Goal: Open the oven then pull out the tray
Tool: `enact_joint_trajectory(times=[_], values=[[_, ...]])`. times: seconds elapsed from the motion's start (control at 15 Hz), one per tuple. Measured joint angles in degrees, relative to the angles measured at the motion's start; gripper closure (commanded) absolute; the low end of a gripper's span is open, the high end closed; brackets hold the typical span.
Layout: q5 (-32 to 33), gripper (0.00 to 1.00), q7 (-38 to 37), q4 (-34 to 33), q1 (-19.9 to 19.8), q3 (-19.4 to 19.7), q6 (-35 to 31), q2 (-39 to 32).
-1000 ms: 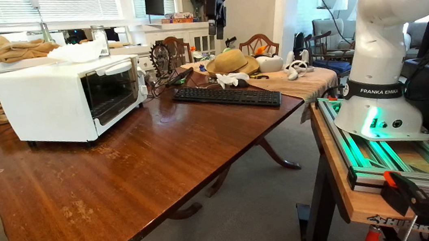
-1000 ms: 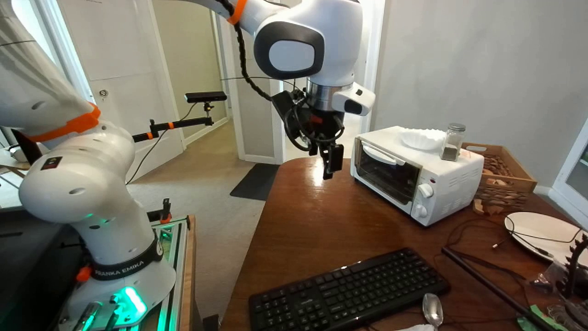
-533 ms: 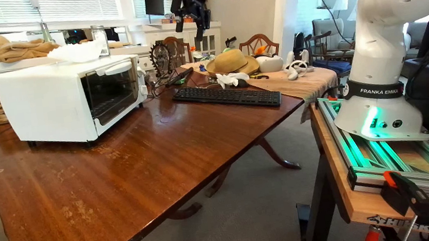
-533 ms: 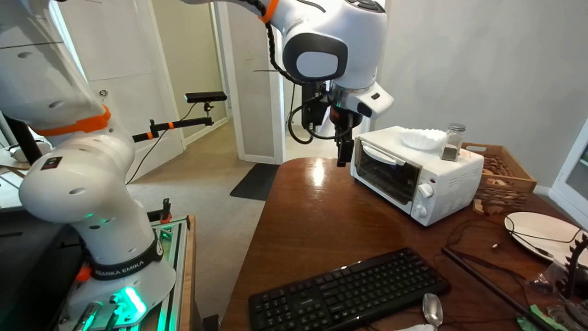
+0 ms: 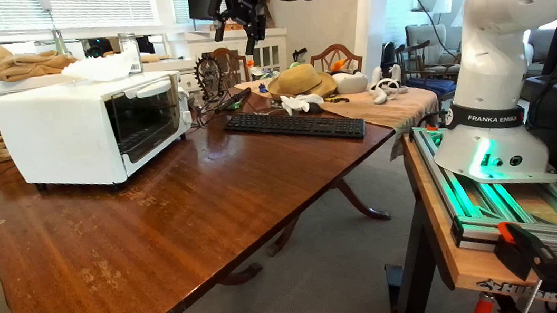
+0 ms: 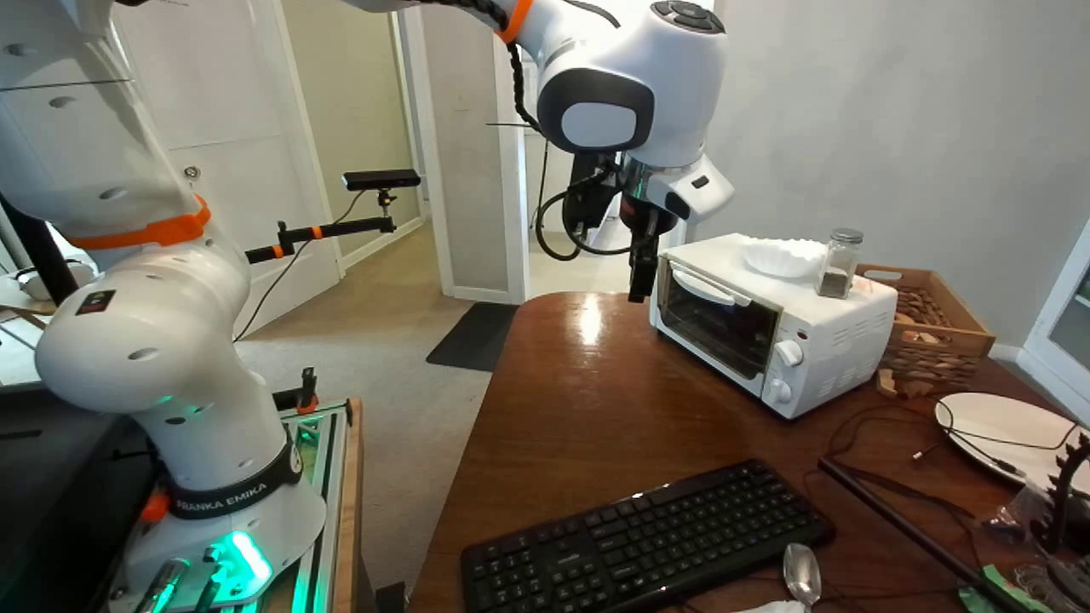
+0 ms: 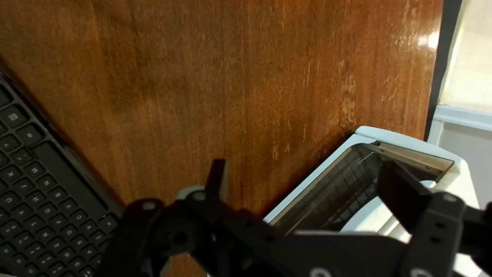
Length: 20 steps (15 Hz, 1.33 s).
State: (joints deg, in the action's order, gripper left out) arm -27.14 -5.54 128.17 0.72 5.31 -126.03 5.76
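The white oven [image 5: 58, 135] stands on the wooden table, also in an exterior view [image 6: 839, 366] and the wrist view [image 7: 399, 139]. Its dark glass door [image 6: 724, 328] is closed, with a white handle [image 5: 150, 89] along its top edge, partly shown in the wrist view [image 7: 369, 215]. A wire rack [image 7: 342, 182] shows through the glass; I cannot make out a tray. My gripper [image 5: 234, 44] is open and empty, in the air in front of the oven and apart from it. It also shows in an exterior view [image 6: 637, 296] and the wrist view [image 7: 303, 164].
A black keyboard [image 6: 647, 545] and a spoon [image 6: 802, 575] lie on the table [image 6: 562, 409]. A white fluted dish [image 6: 782, 257] and a glass shaker [image 6: 839, 264] stand on the oven. A basket [image 6: 945, 340] stands behind it. A plate [image 6: 1005, 426] and cables lie beside.
My gripper has moved toward the oven and turned, so both spread fingers now show in an exterior view. In the last half second it moved only a little closer. The oven has not changed.
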Motion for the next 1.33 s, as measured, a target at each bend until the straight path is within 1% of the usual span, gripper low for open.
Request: enact_joint_trajectory(times=[0.47,0.53,0.73,0.87,1.0,1.2,1.33], values=[[-0.09,0.00,0.00,0.00,-0.07,-0.05,0.00,0.00],[-0.88,0.00,-0.01,-0.01,-0.16,-0.10,-0.07,0.00],[-8.04,0.00,-1.98,-0.13,-0.32,-0.14,-2.88,-0.33],[-11.98,0.00,-4.34,-0.27,-0.37,-0.47,-6.03,-1.02],[-14.50,0.00,-7.81,-0.33,-0.40,-0.94,-9.51,-1.98],[-15.23,0.00,-15.54,-0.51,-0.43,-1.73,-13.60,-3.86],[-15.21,0.00,-20.63,-0.88,-0.41,-2.56,-14.90,-5.51]])
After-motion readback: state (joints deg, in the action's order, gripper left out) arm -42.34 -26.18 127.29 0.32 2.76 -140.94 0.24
